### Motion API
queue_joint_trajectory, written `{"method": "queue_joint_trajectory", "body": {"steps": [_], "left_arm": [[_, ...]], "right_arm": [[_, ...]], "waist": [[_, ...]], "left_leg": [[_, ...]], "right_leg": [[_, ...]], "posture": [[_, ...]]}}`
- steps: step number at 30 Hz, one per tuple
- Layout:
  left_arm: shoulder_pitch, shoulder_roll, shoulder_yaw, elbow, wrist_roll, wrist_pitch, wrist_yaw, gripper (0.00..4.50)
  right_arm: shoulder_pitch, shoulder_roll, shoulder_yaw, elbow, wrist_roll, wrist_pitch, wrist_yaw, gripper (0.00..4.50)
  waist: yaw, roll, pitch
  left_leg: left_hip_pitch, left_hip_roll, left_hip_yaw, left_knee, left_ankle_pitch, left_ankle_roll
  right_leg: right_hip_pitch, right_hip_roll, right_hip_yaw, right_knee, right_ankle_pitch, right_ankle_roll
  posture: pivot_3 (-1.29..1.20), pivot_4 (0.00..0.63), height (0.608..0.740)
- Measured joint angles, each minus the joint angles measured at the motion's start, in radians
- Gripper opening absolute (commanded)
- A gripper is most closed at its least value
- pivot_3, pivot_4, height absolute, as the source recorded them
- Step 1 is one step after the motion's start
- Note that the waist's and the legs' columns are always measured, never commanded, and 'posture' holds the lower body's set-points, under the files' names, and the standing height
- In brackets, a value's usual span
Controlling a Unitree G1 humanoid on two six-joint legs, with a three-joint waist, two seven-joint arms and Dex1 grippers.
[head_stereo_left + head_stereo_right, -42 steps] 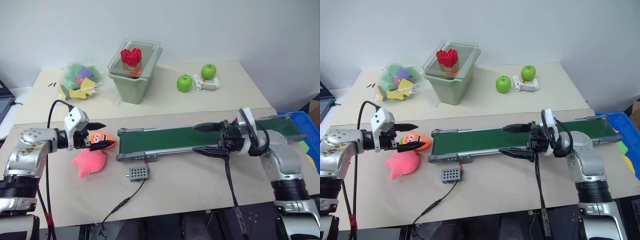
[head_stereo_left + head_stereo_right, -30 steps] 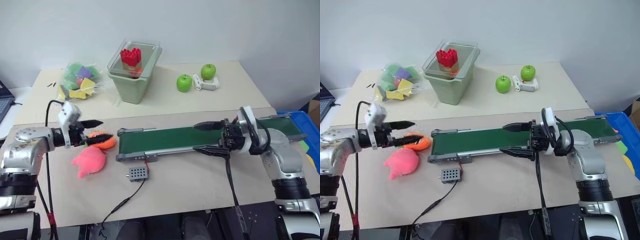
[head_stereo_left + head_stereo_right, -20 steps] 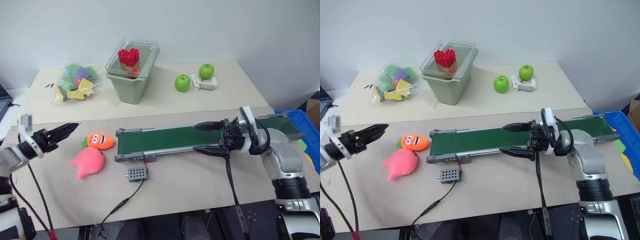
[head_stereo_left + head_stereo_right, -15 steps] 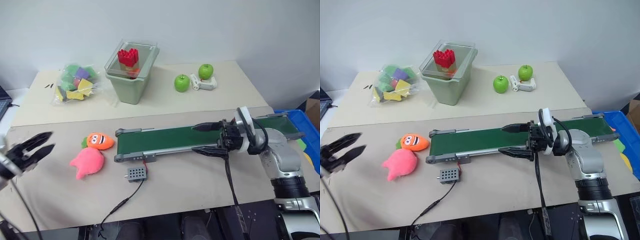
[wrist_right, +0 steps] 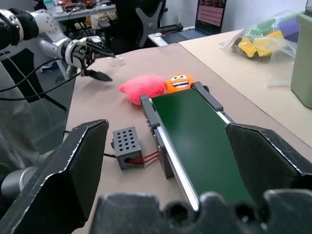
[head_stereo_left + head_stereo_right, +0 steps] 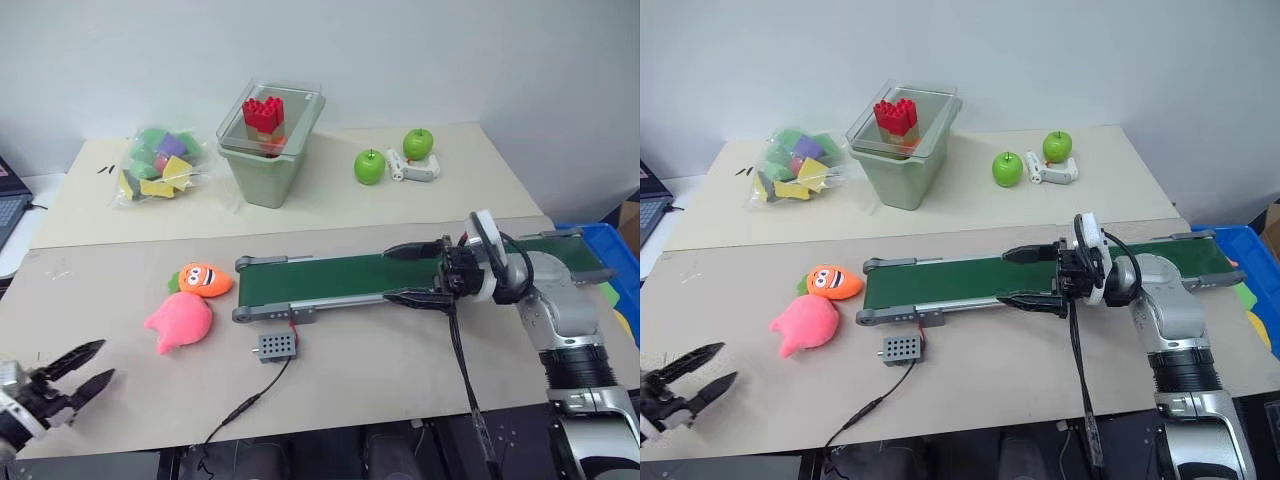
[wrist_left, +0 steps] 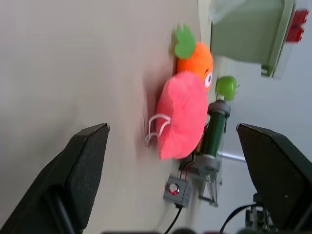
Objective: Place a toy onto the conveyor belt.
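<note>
The toy (image 6: pixel 180 320), a soft pink plush, lies on the table just off the left end of the conveyor belt (image 6: pixel 340 277), touching the orange plush (image 6: pixel 203 279) behind it. The belt, dark green in a grey frame, runs across the table's middle. My left gripper (image 6: pixel 104 360) hangs open and empty at the near left corner, well apart from the toy and pointing towards it. Over the belt's right half my right gripper (image 6: pixel 390 273) stands open, pointing left, with one finger on each side of the belt and nothing held.
A grey control box (image 6: pixel 274 347) with a cable sits in front of the belt. At the back stand a green bin with red bricks (image 6: pixel 268 150), a bag of coloured pieces (image 6: pixel 155 165) and two green apples (image 6: pixel 369 166). A blue crate (image 6: pixel 600 250) lies at the right.
My left gripper has pulled back from the two plush toys to the near left corner, sinking and rolling, still open and empty. The right arm has stayed put.
</note>
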Motion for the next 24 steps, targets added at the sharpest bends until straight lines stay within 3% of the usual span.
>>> {"method": "queue_joint_trajectory", "body": {"steps": [6,23,24], "left_arm": [[-0.014,-0.119,-0.037,-0.104,-0.014,-0.018,0.042,4.47],[-0.174,-0.295,-0.072,-0.176,-0.052,-0.021,0.197,4.47],[-0.178,-0.302,-0.071,-0.181,-0.053,-0.022,0.207,4.22]], "right_arm": [[-0.005,-0.005,0.001,0.006,-0.002,0.000,0.001,4.50],[0.010,-0.056,-0.006,-0.027,0.000,0.024,-0.002,4.50],[0.011,-0.056,-0.006,-0.028,0.000,0.025,-0.002,4.50]], "waist": [[0.001,0.002,-0.001],[0.022,0.008,-0.004],[0.023,0.009,-0.005]], "left_leg": [[0.000,0.000,0.001,0.000,0.000,-0.001],[0.000,-0.001,0.001,0.002,0.000,-0.001],[0.000,-0.001,0.001,0.002,0.000,-0.001]], "right_leg": [[-0.001,-0.001,0.000,0.000,0.000,0.000],[0.002,-0.001,0.000,-0.001,0.000,-0.001],[0.002,-0.001,0.000,-0.001,0.000,-0.001]], "posture": [[0.00,0.150,0.740],[0.00,0.150,0.740],[0.00,0.150,0.740]]}}
